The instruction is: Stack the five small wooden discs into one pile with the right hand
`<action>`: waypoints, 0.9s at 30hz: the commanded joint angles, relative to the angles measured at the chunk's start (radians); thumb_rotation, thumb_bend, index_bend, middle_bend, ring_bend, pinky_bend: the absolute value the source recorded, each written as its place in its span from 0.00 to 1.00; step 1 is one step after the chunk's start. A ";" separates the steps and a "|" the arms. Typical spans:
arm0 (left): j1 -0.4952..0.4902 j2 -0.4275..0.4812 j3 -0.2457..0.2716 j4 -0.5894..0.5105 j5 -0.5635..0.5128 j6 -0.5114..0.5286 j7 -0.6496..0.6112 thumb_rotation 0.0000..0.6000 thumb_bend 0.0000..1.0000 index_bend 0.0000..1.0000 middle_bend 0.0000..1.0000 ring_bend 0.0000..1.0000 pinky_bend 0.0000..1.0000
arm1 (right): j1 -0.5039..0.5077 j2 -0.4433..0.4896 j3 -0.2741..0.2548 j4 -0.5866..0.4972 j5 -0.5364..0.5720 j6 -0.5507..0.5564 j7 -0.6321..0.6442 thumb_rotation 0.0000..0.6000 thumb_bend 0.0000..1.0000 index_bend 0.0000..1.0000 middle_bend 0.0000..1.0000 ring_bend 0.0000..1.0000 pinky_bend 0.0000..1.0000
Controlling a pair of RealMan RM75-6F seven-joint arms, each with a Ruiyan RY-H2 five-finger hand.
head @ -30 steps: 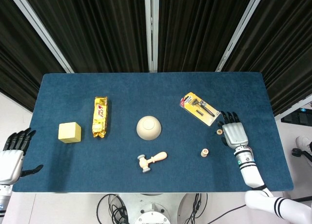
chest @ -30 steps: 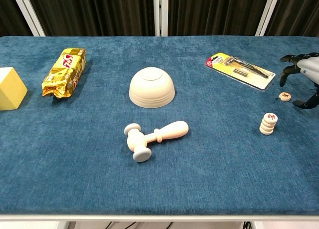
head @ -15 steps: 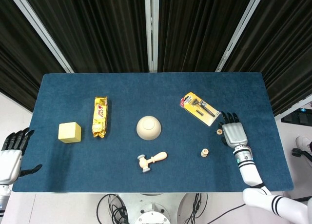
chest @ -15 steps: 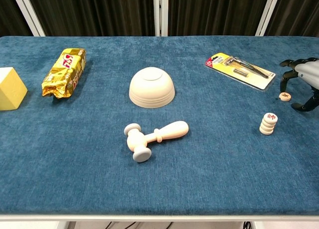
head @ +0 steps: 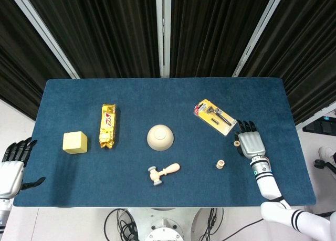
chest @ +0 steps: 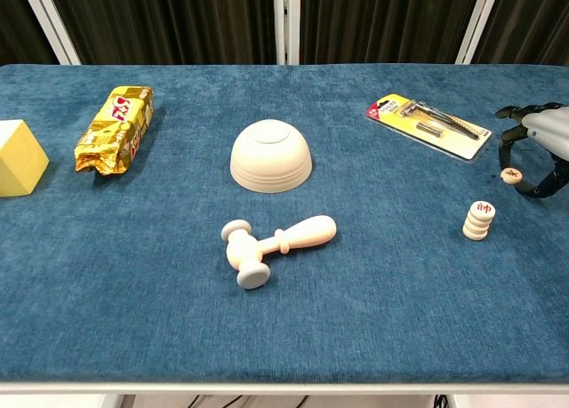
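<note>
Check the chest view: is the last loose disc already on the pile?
No, the loose disc is between the right hand's thumb and fingertip, apart from the pile.

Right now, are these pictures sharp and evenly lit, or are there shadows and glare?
Head view: sharp, even light, shadows barely visible. Chest view: also sharp; soft shadows sit under the bowl and mallet, the gold wrapper glints slightly, and the right hand is cut off by the frame edge.

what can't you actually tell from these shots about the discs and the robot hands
- Right robot hand, chest view: cut off by the right edge; whether it grips the loose disc is unclear.
- Pile of discs: too small in the head view to count.
- Left robot hand: head view only, at the left edge.
</note>
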 commanded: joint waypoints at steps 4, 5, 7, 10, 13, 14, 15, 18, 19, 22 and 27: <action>0.000 0.000 0.000 -0.001 0.001 0.000 0.002 1.00 0.06 0.03 0.00 0.00 0.00 | -0.004 0.005 0.001 -0.005 -0.007 0.008 0.005 1.00 0.27 0.49 0.02 0.00 0.00; 0.000 0.000 0.000 -0.001 0.001 0.000 0.002 1.00 0.06 0.03 0.00 0.00 0.00 | -0.004 0.006 0.000 -0.006 -0.008 0.009 0.005 1.00 0.28 0.50 0.02 0.00 0.00; -0.001 0.000 0.000 -0.001 0.001 -0.001 0.002 1.00 0.06 0.03 0.00 0.00 0.00 | -0.007 0.010 0.000 -0.012 -0.014 0.014 0.011 1.00 0.28 0.51 0.03 0.00 0.00; -0.001 0.000 0.000 0.000 0.001 -0.001 0.002 1.00 0.06 0.03 0.00 0.00 0.00 | -0.010 0.028 -0.004 -0.039 -0.031 0.017 0.026 1.00 0.28 0.53 0.03 0.00 0.00; -0.002 -0.001 0.000 0.000 0.000 -0.003 0.003 1.00 0.06 0.03 0.00 0.00 0.00 | -0.013 0.068 -0.008 -0.103 -0.052 0.019 0.035 1.00 0.28 0.53 0.03 0.00 0.00; -0.002 -0.001 0.000 0.001 -0.001 -0.004 0.003 1.00 0.06 0.03 0.00 0.00 0.00 | -0.014 0.082 -0.011 -0.126 -0.061 0.022 0.036 1.00 0.28 0.53 0.03 0.00 0.00; -0.003 -0.001 0.000 0.001 -0.001 -0.006 0.003 1.00 0.06 0.03 0.00 0.00 0.00 | -0.016 0.099 -0.015 -0.156 -0.074 0.029 0.032 1.00 0.28 0.54 0.03 0.00 0.00; -0.004 -0.002 0.000 0.002 -0.003 -0.010 0.005 1.00 0.06 0.03 0.00 0.00 0.00 | -0.023 0.135 -0.028 -0.228 -0.107 0.053 0.017 1.00 0.28 0.55 0.04 0.00 0.00; -0.004 -0.002 0.000 0.001 -0.005 -0.011 0.008 1.00 0.06 0.03 0.00 0.00 0.00 | -0.024 0.146 -0.032 -0.250 -0.115 0.057 0.011 1.00 0.28 0.56 0.04 0.00 0.00; -0.003 -0.002 -0.001 -0.003 -0.008 -0.009 0.013 1.00 0.06 0.03 0.00 0.00 0.00 | -0.026 0.177 -0.047 -0.315 -0.140 0.064 -0.007 1.00 0.28 0.56 0.04 0.00 0.00; -0.002 -0.001 -0.001 -0.006 -0.005 -0.005 0.015 1.00 0.06 0.03 0.00 0.00 0.00 | -0.028 0.203 -0.071 -0.385 -0.175 0.070 -0.035 1.00 0.28 0.57 0.05 0.00 0.00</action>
